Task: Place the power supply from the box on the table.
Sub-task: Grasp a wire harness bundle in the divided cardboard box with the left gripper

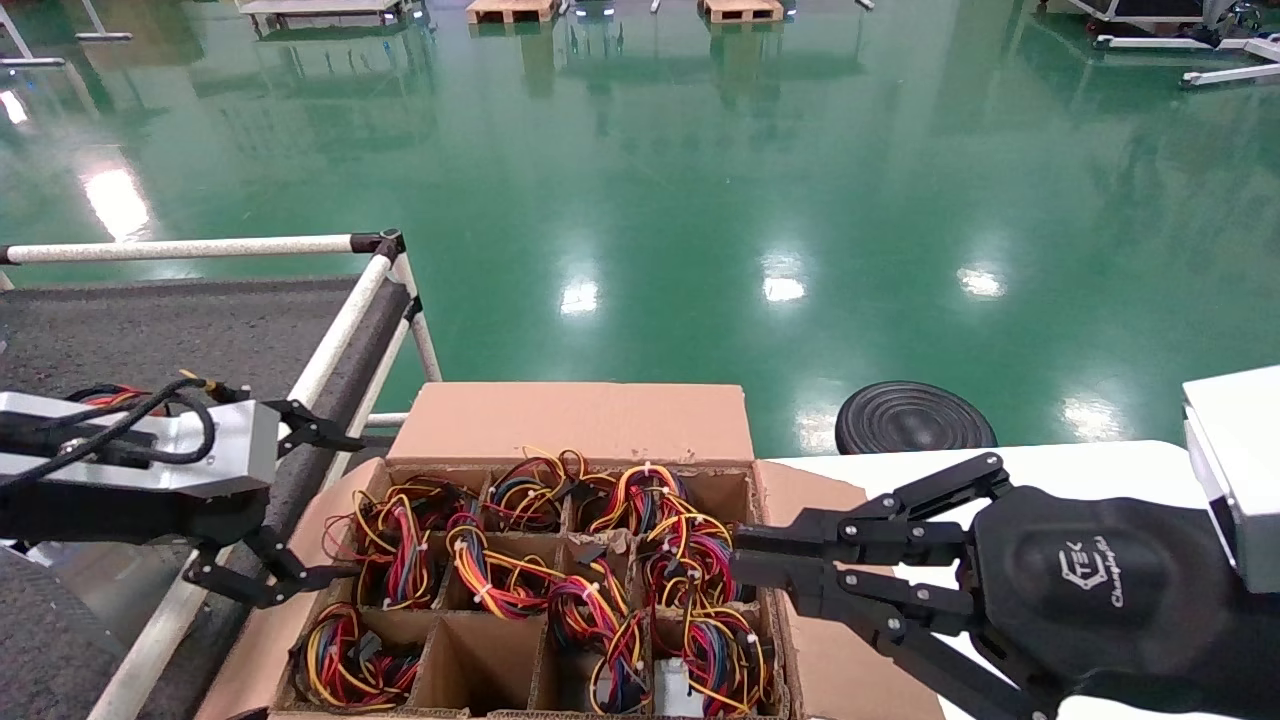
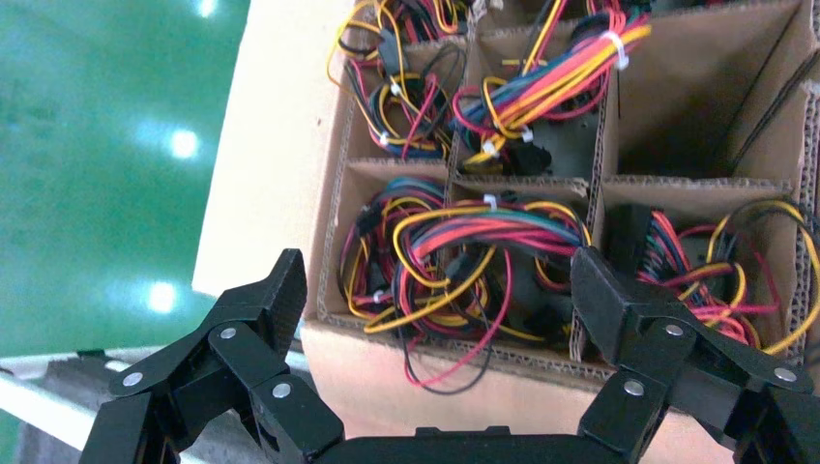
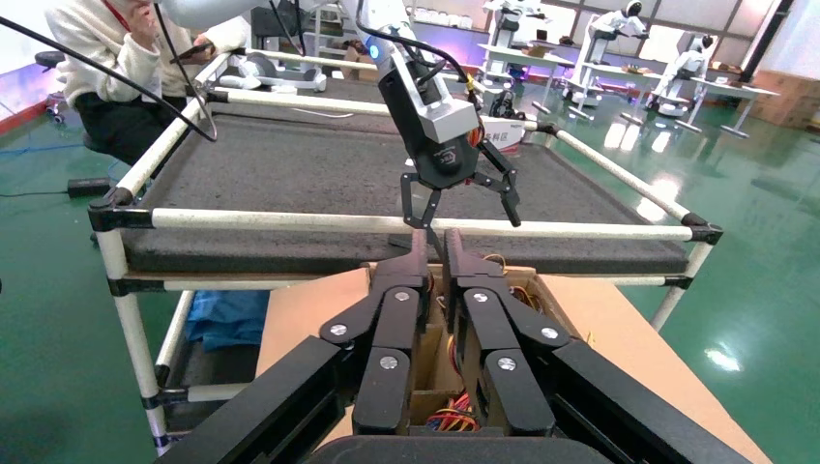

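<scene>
The box [image 1: 570,420] is matt brown corrugated cardboard, its cut edges showing rough fluting; the wires [image 1: 600,590] inside wear smooth, slightly glossy plastic sleeves, tied with white plastic bands; the surface [image 3: 319,164] is dark grey, rough and felt-like, edged by smooth white rails [image 3: 387,221] with black joints; both tools, left [image 1: 320,500] and right [image 1: 745,565], are matt black plastic with small metal pins; the floor [image 1: 700,200] is glossy green.

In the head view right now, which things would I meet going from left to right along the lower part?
Left gripper → box full of wires → right gripper → white tabletop.
</scene>
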You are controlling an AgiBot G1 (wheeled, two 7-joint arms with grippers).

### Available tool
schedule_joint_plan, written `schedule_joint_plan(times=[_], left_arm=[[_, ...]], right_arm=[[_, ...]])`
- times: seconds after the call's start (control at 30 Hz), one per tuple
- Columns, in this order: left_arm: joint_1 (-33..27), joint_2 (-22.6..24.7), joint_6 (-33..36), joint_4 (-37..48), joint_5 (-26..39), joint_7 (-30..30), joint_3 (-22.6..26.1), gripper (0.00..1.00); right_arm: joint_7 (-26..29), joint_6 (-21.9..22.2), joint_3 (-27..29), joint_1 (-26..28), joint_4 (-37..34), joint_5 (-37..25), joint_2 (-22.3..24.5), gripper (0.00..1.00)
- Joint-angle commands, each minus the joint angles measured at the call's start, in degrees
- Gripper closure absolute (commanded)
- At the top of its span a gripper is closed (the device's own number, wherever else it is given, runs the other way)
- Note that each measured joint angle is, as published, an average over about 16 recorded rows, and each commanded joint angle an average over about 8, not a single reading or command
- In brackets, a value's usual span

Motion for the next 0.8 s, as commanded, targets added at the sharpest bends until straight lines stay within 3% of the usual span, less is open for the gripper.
schedule_joint_plan(times=[0.03, 0.8], left_arm=[[-0.38, 0.35, 0.1, 0.58, -0.21, 0.36, 0.24, 0.0], [1.29, 4.21, 1.37, 8.32, -7.73, 7.25, 0.05, 0.0]], right_arm=[[0.0, 0.0, 0.0, 0.0, 0.0, 0.0, 0.0, 1.0], [0.0, 0.0, 0.0, 0.0, 0.0, 0.0, 0.0, 1.0]])
